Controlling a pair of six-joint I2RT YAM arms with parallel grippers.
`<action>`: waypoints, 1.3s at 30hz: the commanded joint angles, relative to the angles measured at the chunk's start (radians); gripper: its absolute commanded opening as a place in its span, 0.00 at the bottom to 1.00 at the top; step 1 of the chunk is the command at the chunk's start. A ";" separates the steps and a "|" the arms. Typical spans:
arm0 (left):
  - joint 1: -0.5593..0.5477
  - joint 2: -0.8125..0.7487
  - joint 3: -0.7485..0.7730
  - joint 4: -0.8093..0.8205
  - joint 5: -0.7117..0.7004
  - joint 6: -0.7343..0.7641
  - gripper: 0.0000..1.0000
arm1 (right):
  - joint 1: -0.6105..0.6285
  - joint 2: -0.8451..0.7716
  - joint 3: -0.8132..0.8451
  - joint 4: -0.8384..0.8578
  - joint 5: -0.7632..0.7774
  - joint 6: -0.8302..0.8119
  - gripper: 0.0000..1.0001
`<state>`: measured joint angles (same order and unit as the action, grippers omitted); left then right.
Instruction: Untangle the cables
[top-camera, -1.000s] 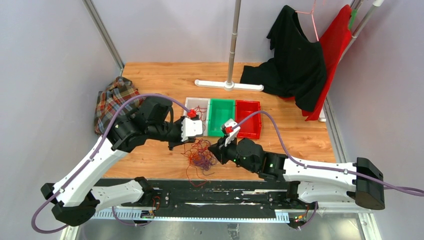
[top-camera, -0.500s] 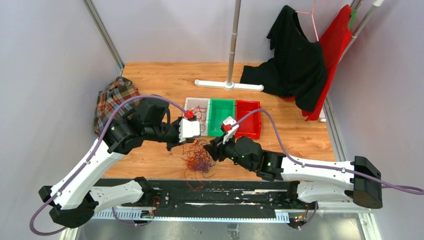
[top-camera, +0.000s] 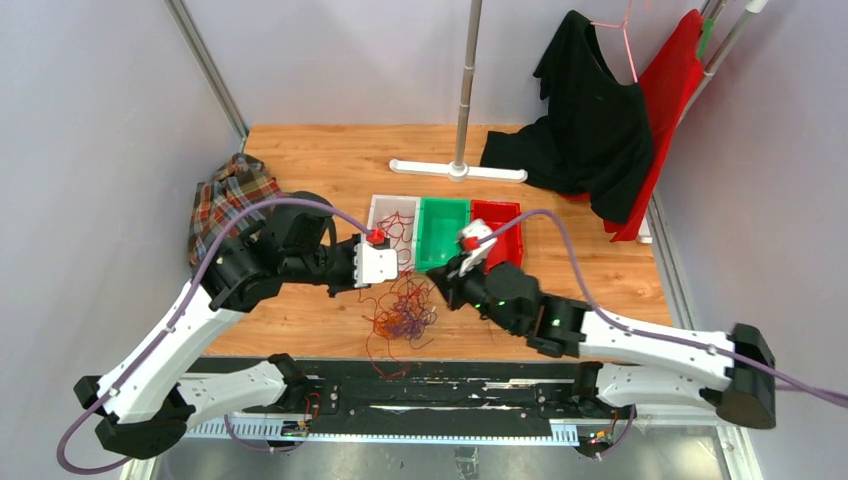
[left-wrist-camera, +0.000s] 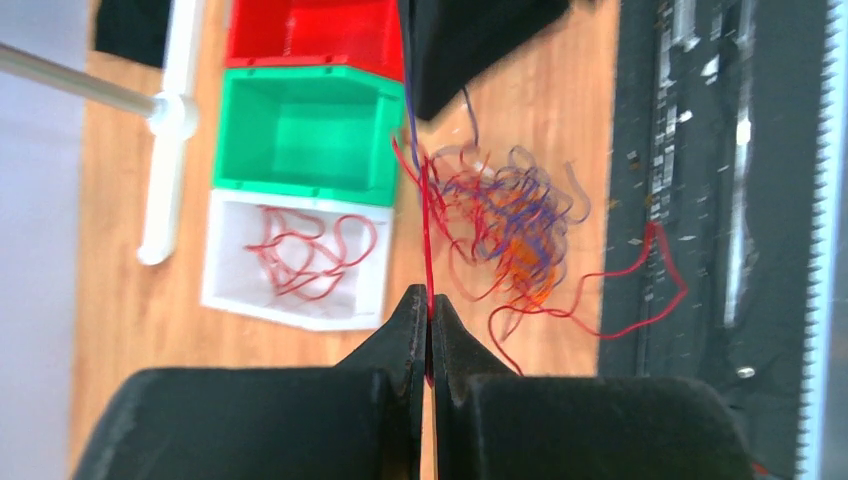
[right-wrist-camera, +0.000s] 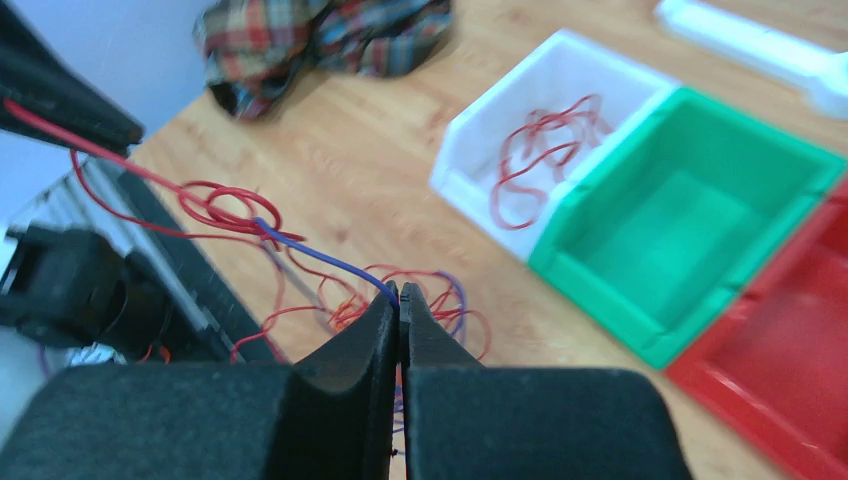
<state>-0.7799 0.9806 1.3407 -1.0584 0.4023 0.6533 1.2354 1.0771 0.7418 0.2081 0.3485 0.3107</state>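
The cables (top-camera: 404, 312) lie as a wiry clump of red, orange and purple wires on the wooden table between the two grippers; the clump also shows in the left wrist view (left-wrist-camera: 510, 225). My left gripper (left-wrist-camera: 430, 296) is shut on a red wire (left-wrist-camera: 426, 215) that runs taut from its tips toward the clump. My right gripper (right-wrist-camera: 398, 290) is shut on a purple wire (right-wrist-camera: 325, 262) that runs left to a knot of red loops (right-wrist-camera: 215, 205). In the top view the left gripper (top-camera: 392, 272) is left of the clump and the right gripper (top-camera: 438, 282) right of it.
A white bin (top-camera: 392, 215) with several red wires, a green bin (top-camera: 442, 232) and a red bin (top-camera: 497, 235) stand in a row behind the clump. A plaid cloth (top-camera: 228, 200) lies at the left, a white stand base (top-camera: 458, 170) and dark clothes (top-camera: 590, 120) at the back.
My right gripper has moved back and to the right, toward the bins, pulling its purple wire. My left gripper has drawn slightly left. The red and purple wires they hold are stretched between them.
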 joint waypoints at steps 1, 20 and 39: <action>0.004 -0.061 0.008 -0.012 -0.170 0.228 0.01 | -0.131 -0.192 -0.040 -0.123 0.025 0.012 0.01; 0.004 -0.204 -0.013 -0.015 -0.541 0.630 0.00 | -0.254 -0.668 -0.069 -0.667 0.368 0.147 0.01; 0.004 -0.399 -0.462 -0.016 -0.739 0.784 0.00 | -0.254 -0.692 0.267 -0.832 0.736 0.004 0.01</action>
<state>-0.7803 0.6044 0.8989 -1.0809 -0.2676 1.4094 0.9920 0.3740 0.9604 -0.5728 0.9688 0.3550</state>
